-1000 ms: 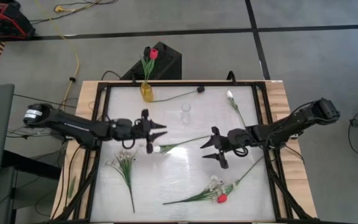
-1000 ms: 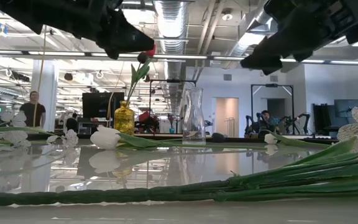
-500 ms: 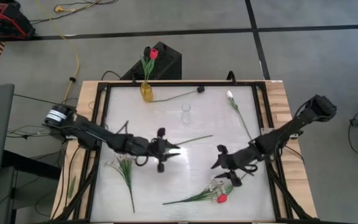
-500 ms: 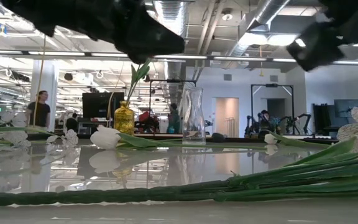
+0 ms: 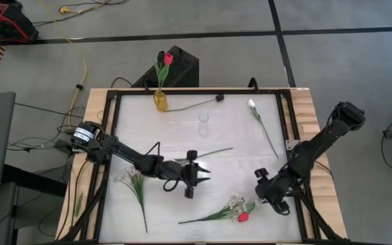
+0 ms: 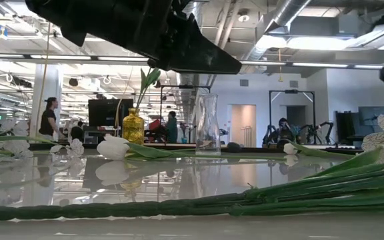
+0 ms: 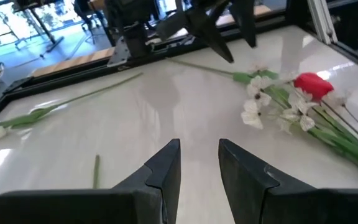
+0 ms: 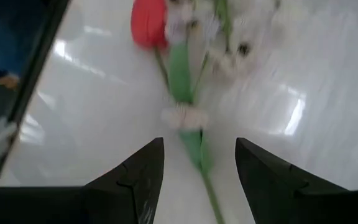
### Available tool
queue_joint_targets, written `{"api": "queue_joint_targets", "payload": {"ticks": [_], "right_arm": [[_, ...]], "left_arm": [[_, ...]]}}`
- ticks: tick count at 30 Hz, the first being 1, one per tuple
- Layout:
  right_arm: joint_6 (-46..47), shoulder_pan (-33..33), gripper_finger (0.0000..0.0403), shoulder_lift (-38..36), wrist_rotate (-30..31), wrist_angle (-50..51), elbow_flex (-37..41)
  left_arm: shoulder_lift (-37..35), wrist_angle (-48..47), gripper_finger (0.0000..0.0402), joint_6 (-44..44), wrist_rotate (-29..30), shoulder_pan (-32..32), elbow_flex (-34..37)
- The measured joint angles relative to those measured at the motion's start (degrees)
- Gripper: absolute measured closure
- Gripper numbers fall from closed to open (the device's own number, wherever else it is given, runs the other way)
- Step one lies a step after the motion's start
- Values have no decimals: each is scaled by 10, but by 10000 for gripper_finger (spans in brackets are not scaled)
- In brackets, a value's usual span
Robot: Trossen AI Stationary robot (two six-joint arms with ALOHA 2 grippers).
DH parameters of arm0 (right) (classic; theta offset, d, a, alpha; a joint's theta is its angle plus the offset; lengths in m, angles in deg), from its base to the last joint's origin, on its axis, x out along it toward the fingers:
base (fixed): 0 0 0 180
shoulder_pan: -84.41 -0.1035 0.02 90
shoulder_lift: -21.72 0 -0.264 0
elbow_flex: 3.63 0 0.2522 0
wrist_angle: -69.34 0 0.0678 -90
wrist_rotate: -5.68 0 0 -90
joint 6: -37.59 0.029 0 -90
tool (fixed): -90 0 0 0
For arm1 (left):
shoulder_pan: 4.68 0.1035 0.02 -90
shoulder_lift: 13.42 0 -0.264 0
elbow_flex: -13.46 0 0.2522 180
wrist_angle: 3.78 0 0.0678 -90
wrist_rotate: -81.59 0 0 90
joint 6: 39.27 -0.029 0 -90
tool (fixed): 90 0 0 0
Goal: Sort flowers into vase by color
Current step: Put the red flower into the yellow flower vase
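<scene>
Both arms had swung toward the lower part of the frame since the earlier frame: the left gripper (image 5: 197, 174) hung at lower centre, fingers slightly parted and empty. The right gripper (image 5: 269, 195) hovered at lower right, jaws apart and empty, over the red tulip and white sprig (image 5: 240, 210) lying there. A yellow vase (image 5: 160, 99) at upper left held another red tulip (image 5: 168, 59).

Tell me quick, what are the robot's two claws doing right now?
Left gripper: open, holding nothing, over bare table near the middle.
Right gripper: open, holding nothing, over the red flower and its green stem.
</scene>
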State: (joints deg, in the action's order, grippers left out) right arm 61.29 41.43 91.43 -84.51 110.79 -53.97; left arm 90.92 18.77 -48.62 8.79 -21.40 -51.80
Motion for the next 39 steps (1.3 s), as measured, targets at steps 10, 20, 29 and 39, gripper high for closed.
{"api": "queue_joint_targets", "payload": {"ticks": [10,20,29,39], "right_arm": [[-2,-13,180,0,6,85,14],[17,-27,180,0,18,54,39],[62,-73,205,1,16,-2,83],[61,-104,385,1,14,-21,87]], "left_arm": [[0,-27,303,1,2,7,-2],[0,-30,303,32,-2,23,-2],[0,-40,303,31,-3,25,-2],[0,-45,303,36,-3,34,-2]]}}
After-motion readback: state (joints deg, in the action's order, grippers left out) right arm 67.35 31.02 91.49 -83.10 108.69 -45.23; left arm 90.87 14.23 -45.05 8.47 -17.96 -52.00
